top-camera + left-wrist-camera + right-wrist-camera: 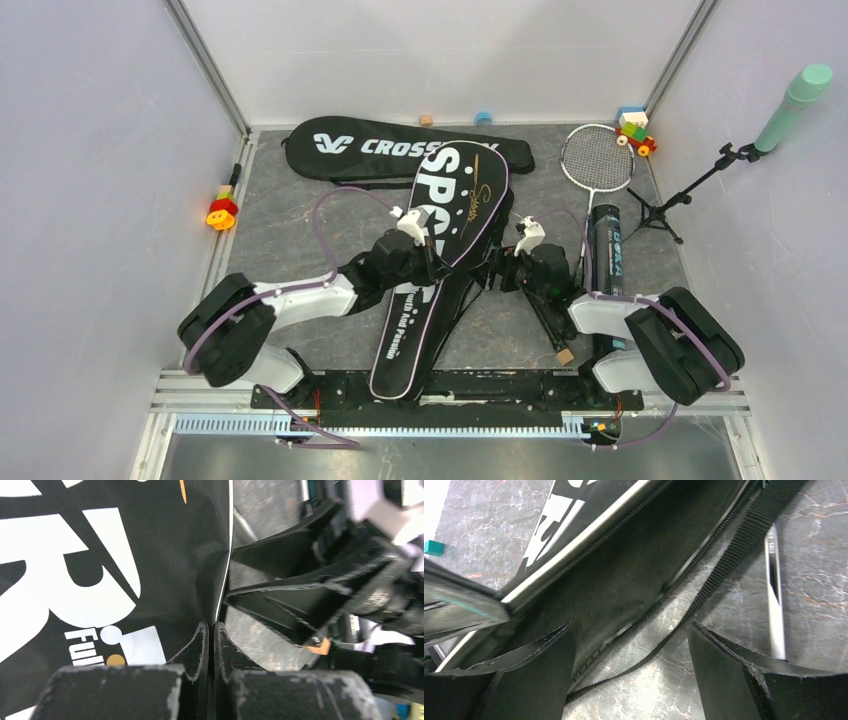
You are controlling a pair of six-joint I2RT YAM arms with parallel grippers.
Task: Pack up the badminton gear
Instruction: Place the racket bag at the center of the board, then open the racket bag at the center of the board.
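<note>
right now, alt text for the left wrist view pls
The left pincer is shut on the white-piped edge of the black SPORT racket bag, whose white lettering fills the left side. The grey table and the blurred right arm are at right.

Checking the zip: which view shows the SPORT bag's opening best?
Right wrist: the inside and zipper teeth of the SPORT bag fill the frame beyond the open right tool. Left wrist shows only its lettered outside and the edge pinched in the left tool. Top shows the whole bag, the opening unclear.
</note>
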